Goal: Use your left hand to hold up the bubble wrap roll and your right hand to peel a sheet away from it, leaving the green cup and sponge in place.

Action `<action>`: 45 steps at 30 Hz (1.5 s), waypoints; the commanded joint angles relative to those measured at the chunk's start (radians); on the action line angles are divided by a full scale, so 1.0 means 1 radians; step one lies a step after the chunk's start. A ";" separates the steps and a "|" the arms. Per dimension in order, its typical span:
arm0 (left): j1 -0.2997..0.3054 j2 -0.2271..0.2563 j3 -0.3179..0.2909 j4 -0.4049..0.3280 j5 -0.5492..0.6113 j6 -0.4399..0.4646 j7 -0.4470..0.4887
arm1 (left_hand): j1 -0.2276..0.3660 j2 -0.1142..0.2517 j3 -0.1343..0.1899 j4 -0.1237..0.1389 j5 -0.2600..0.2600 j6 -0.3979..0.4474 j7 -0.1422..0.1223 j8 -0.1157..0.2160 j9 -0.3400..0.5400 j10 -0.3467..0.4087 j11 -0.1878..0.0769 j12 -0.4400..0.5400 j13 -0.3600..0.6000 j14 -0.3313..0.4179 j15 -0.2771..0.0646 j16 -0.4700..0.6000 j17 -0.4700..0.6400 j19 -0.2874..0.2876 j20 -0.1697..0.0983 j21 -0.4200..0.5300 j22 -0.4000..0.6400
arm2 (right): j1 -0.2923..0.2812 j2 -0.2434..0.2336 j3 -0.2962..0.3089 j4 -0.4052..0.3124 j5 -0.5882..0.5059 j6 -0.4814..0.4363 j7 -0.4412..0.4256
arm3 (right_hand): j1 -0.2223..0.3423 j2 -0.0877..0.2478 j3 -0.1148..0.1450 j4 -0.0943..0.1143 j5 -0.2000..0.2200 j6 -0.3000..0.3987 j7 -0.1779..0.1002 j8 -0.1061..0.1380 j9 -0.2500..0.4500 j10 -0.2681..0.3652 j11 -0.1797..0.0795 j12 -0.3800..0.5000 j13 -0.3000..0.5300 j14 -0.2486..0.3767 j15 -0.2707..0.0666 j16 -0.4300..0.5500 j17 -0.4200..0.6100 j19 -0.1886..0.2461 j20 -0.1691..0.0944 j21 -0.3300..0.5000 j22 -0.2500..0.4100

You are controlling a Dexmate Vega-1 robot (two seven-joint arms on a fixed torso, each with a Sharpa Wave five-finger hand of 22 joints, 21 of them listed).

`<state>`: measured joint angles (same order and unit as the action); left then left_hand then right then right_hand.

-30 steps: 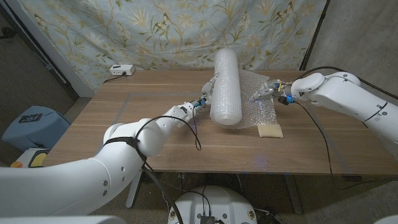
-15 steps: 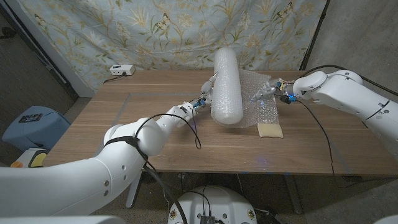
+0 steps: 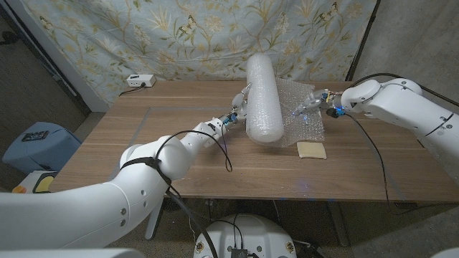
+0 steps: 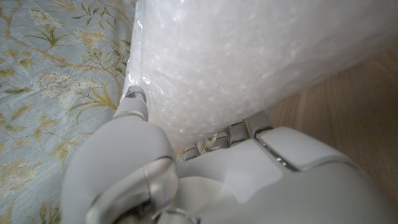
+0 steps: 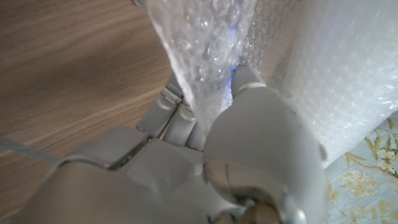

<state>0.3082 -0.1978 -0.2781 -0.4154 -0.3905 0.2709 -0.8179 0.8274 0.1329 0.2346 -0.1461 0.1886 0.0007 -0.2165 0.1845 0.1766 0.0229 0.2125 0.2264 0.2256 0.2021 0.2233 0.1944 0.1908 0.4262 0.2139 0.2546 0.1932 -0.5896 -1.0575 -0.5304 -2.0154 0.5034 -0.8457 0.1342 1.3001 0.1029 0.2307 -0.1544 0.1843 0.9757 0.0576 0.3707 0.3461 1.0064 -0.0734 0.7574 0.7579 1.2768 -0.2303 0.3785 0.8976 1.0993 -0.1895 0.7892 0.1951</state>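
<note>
A wooden table point(image 3: 143, 154) carries a small white box point(image 3: 140, 81) with a green light at its far edge, well to the left of the left hand, a cable running off it. A floral-patterned cloth point(image 3: 179, 36) hangs behind the table, beyond both hands. On the floor, far left of the left arm, sits a blue-grey bin point(image 3: 32, 147) with a dark object on top.

Glossy white arms point(image 3: 93, 197), black cables point(image 3: 367, 147)
</note>
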 commanded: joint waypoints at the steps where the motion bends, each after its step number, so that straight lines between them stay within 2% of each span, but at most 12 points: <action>1: 0.014 -0.021 -0.045 0.001 -0.022 0.021 -0.001 | -0.010 -0.002 0.004 0.001 -0.003 -0.013 -0.003 0.002 0.002 0.002 0.004 0.001 0.001 0.008 0.002 -0.003 0.001 0.014 -0.001 -0.004 0.005 | 0.026 -0.004 -0.009 0.029 -0.002 -0.015 0.022 | -0.002 0.006 0.009 -0.001 -0.004 0.007 0.005 -0.001 0.005 0.005 0.005 -0.001 -0.005 0.008 -0.002 -0.005 0.005 -0.009 -0.002 0.010 0.002; 13: 0.014 -0.048 -0.112 0.009 -0.027 0.041 0.002 | -0.017 -0.006 0.003 0.000 -0.002 -0.028 -0.003 0.002 0.002 0.002 0.004 0.002 0.001 0.010 0.002 -0.004 0.000 0.026 -0.001 -0.008 0.004 | 0.049 -0.001 -0.024 0.045 -0.015 -0.021 0.042 | -0.003 0.006 0.011 0.000 -0.004 0.007 0.000 -0.002 0.010 0.004 0.003 -0.003 0.001 0.012 -0.002 -0.013 0.009 -0.015 -0.001 0.023 0.000; 32: 0.024 -0.066 -0.160 -0.005 0.007 0.037 -0.004 | -0.033 -0.004 0.003 0.002 -0.005 -0.093 -0.003 0.001 0.002 -0.016 0.004 0.000 0.000 0.007 0.002 -0.005 0.000 0.033 -0.001 -0.019 0.004 | 0.047 -0.003 -0.014 0.056 -0.003 -0.045 0.037 | -0.005 0.006 0.014 0.000 -0.005 0.009 0.005 -0.008 0.011 0.010 0.006 -0.007 0.006 0.017 -0.002 -0.023 0.016 -0.023 -0.002 0.043 -0.002; 45: 0.023 -0.096 -0.237 -0.005 0.050 0.029 0.019 | -0.040 -0.003 0.005 0.001 -0.004 -0.119 -0.004 0.002 0.002 -0.028 0.004 -0.002 -0.001 0.004 0.002 -0.006 -0.001 0.035 -0.001 -0.019 0.004 | 0.058 -0.010 -0.021 0.061 -0.008 -0.056 0.043 | -0.005 0.004 0.017 -0.001 -0.005 0.010 0.006 -0.012 0.011 0.007 0.005 -0.011 0.010 0.021 -0.002 -0.033 0.017 -0.025 -0.004 0.056 -0.004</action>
<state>0.3312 -0.2725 -0.4579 -0.4190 -0.3752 0.3076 -0.8142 0.7957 0.1301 0.2345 -0.1462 0.1847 -0.1061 -0.2167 0.1845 0.1769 0.0011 0.2125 0.2263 0.2231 0.2054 0.2196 0.1944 0.1909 0.4505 0.2107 0.2361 0.1926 -0.5402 -1.0614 -0.5472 -1.9591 0.4979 -0.8910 0.1725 1.3001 0.1029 0.2375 -0.1530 0.1836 0.9773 0.0592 0.3630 0.3553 1.0116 -0.0678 0.7471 0.7629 1.2907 -0.2302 0.3474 0.9102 1.0779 -0.1892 0.8396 0.1905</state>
